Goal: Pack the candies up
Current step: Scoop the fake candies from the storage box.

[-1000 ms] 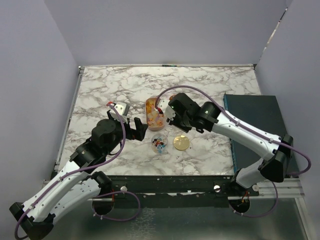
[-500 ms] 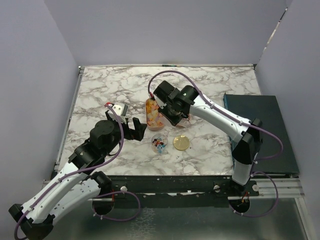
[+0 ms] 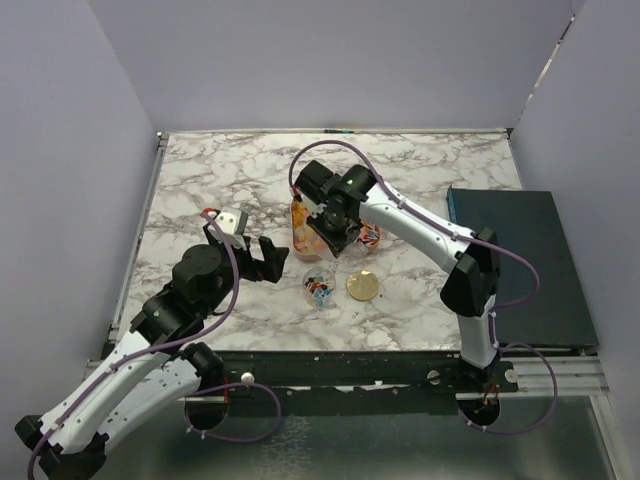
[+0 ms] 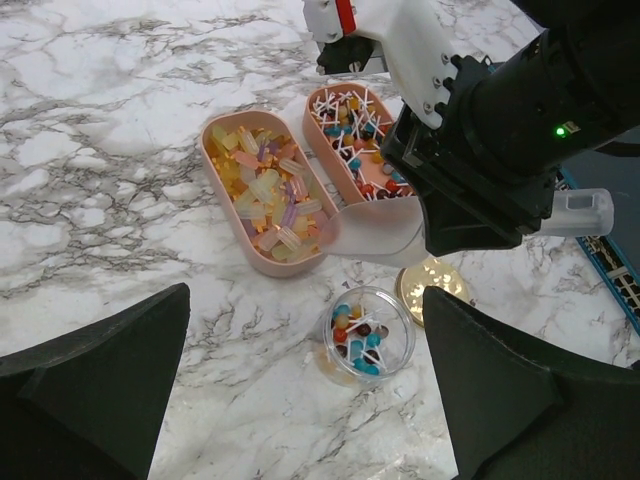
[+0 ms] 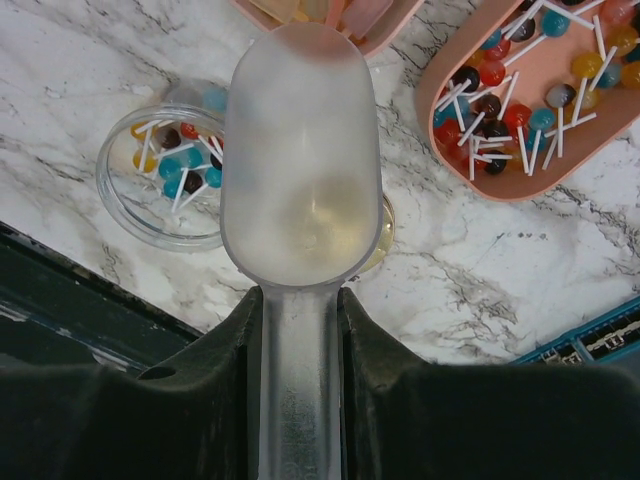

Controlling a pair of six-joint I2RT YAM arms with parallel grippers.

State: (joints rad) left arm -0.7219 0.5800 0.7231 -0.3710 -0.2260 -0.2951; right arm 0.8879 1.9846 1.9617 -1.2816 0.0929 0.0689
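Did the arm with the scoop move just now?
Yes. The right gripper, holding the scoop, swung left and farther back from the gold lid, which stayed put.

Candies (image 3: 309, 236) fill two side-by-side trays (image 3: 297, 214); jar (image 3: 305, 285) at their 6 o'clock, lid (image 3: 362, 285) at its 3 o'clock.

gold lid (image 5: 386, 235) mostly behind scoop (image 5: 300, 150) | candies (image 5: 175, 165) in jar (image 5: 128, 212) partly behind it | handle cut off below

Top cam high, looking down, wrist cams close, angled down, both share jar (image 4: 368, 343)
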